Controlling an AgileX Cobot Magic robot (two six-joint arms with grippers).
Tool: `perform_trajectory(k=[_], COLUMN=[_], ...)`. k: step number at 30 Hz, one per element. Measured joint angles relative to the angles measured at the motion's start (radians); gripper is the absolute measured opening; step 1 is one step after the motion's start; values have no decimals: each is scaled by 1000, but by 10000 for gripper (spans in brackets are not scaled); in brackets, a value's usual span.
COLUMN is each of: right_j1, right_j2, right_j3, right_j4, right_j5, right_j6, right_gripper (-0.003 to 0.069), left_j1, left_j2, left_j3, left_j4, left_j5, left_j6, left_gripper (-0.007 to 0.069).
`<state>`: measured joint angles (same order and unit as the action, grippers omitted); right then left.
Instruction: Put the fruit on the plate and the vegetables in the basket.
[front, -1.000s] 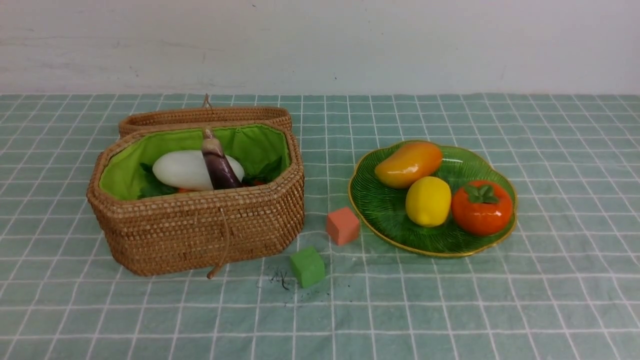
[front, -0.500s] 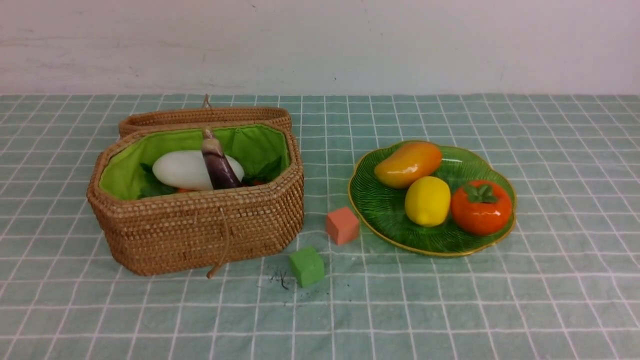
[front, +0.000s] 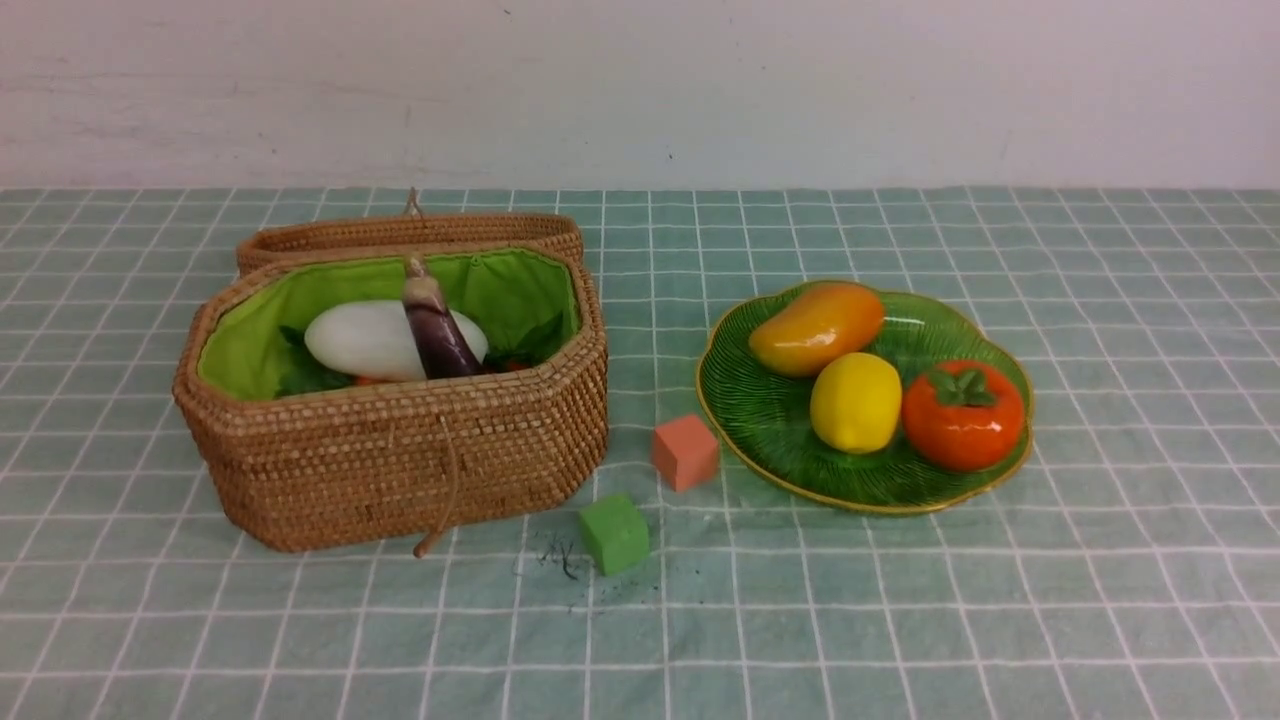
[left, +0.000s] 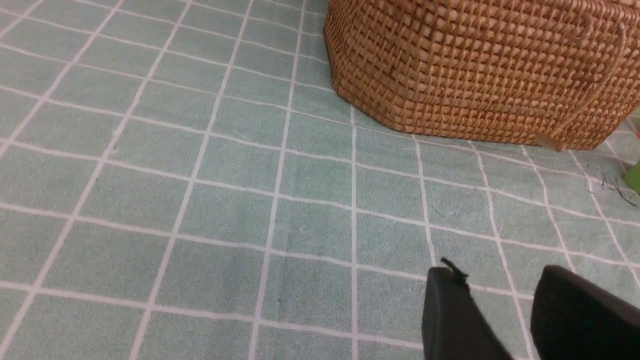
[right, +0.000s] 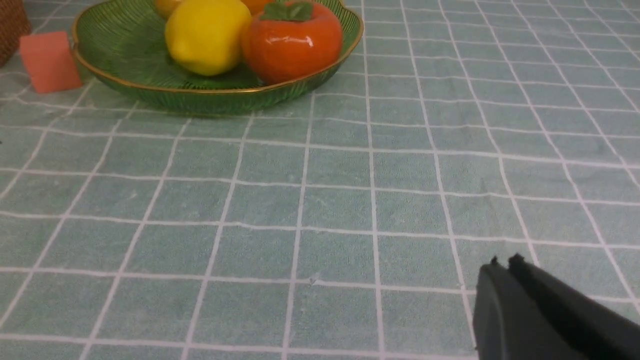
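Observation:
The mango, lemon and persimmon lie on the green plate. Inside the wicker basket rest the white radish and the purple eggplant; only a sliver of orange carrot shows under them. Neither arm appears in the front view. My left gripper hovers over bare cloth near the basket, jaws apart and empty. Away from the plate, my right gripper is shut with nothing in it, above the cloth.
A salmon-pink cube sits between basket and plate, and a green cube lies in front of it. The basket's lid hangs open behind it. A checked green cloth covers the table.

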<state>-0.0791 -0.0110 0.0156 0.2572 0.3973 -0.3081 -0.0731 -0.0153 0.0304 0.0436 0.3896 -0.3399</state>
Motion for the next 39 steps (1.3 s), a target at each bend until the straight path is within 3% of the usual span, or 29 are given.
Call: perform_trajectory(k=[39], right_j1=[0], right_j2=[0], right_j3=[0], right_j4=[4], right_j5=[-1], right_j6=[1], right_gripper=[35], left_j1=[0], left_j2=[0], left_j3=[0], left_j4=[0], left_j5=[0], left_j6=[0], left_gripper=[239])
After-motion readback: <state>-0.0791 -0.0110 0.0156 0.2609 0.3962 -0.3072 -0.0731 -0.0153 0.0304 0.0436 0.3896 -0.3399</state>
